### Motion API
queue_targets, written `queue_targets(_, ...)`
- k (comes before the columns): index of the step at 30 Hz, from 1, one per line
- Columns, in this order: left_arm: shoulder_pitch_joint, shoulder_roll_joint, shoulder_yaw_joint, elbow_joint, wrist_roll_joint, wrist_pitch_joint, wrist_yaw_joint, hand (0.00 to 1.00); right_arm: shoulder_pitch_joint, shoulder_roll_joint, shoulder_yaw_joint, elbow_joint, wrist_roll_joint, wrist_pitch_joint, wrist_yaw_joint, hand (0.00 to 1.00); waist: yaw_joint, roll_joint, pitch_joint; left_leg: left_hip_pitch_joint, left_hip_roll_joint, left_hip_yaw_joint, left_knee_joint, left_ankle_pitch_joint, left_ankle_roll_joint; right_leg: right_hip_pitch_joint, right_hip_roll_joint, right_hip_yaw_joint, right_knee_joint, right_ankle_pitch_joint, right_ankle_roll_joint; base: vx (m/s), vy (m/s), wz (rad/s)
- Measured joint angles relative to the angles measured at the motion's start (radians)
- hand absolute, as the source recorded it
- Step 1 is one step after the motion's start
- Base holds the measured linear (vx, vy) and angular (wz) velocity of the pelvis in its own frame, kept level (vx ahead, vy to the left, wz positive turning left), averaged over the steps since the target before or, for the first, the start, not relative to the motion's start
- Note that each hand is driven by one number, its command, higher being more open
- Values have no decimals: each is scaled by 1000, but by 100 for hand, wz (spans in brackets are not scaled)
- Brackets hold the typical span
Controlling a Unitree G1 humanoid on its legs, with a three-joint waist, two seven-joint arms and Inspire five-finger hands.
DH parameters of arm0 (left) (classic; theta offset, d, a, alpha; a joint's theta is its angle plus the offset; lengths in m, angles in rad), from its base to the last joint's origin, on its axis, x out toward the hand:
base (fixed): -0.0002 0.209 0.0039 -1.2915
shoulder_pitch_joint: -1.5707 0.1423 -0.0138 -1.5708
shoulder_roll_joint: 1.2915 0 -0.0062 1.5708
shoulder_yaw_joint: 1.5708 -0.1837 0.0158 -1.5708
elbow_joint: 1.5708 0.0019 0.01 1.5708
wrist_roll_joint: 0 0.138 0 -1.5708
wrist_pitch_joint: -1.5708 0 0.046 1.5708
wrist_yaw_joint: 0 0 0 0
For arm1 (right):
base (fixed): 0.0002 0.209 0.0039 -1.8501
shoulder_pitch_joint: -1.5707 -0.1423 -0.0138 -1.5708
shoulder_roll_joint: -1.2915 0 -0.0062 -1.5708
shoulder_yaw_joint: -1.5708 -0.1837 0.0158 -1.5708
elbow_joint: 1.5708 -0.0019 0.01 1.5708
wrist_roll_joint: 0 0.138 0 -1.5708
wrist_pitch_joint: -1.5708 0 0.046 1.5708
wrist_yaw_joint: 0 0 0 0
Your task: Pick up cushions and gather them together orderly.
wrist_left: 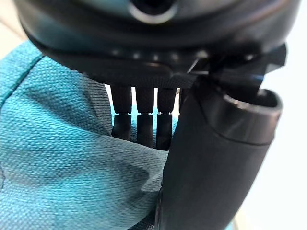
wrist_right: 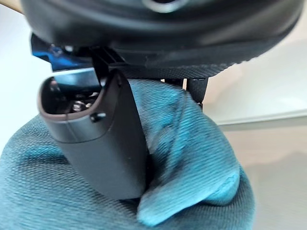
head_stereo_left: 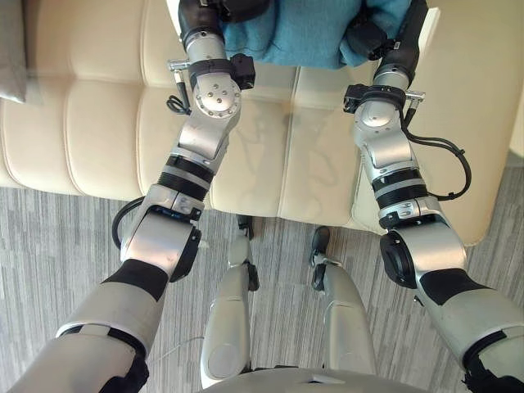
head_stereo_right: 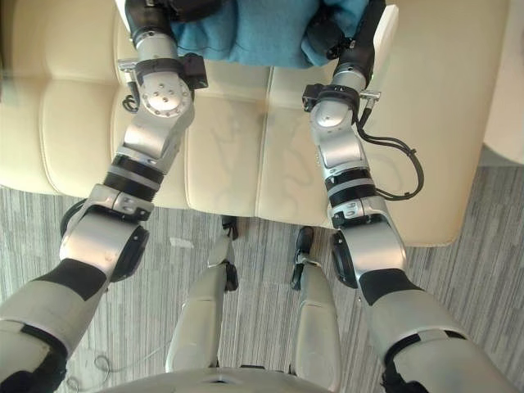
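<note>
A teal fabric cushion (head_stereo_left: 303, 33) lies at the back of the cream sofa seat, between my two arms. At the cushion's left edge, my left hand (head_stereo_left: 199, 15) is shut on it. In the left wrist view its fingers (wrist_left: 139, 120) and thumb (wrist_left: 216, 158) pinch a fold of the teal cloth (wrist_left: 57, 163). My right hand (head_stereo_left: 366, 37) grips the cushion's right corner. The right wrist view has the thumb (wrist_right: 103, 139) pressed into bunched teal cloth (wrist_right: 192, 158), which wraps round it.
The cream leather sofa (head_stereo_left: 98, 139) spans the view, its front edge meeting a grey striped floor (head_stereo_left: 65, 237). The corner of a grey cushion (head_stereo_left: 10, 49) lies at the sofa's far left.
</note>
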Motion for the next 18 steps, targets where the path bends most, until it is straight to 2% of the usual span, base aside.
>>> queue_targets(4, 0, -2, 44, 111, -13, -4, -71, 100, -80, -22, 8, 86, 45, 8, 77, 100, -1, 0, 37, -40, 20, -14, 0, 0, 0, -29, 14, -19, -4, 3, -4, 58, -81, 4)
queue_targets(8, 11, 7, 81, 128, -7, -31, -116, 100, -85, -48, 55, 115, 48, 6, 111, 100, -1, -1, 40, -40, 32, -17, 2, 0, 0, -26, 25, -22, -4, 5, -8, 48, -76, -1)
queue_targets(12, 73, -6, 107, 117, 14, -71, -131, 100, -75, -38, 74, 126, 49, -4, 118, 100, -6, -1, 40, -33, 35, -12, 4, 1, -3, -23, 28, -18, -4, 6, -9, 22, -53, -6)
queue_targets(15, 168, -30, 119, 87, 15, -76, -145, 100, 28, -19, 69, 84, 49, -25, 117, 100, -5, -1, 40, -2, 34, -11, 4, -2, -8, 10, 26, -17, -7, 5, -9, 15, -47, 0)
queue_targets(18, 260, -33, 115, 20, 45, -75, -161, 100, 170, 7, 67, -32, 47, -32, 112, 100, -5, -1, 40, 20, 33, -11, 4, -4, -10, 30, 25, -16, -6, 3, -12, 6, -63, -2)
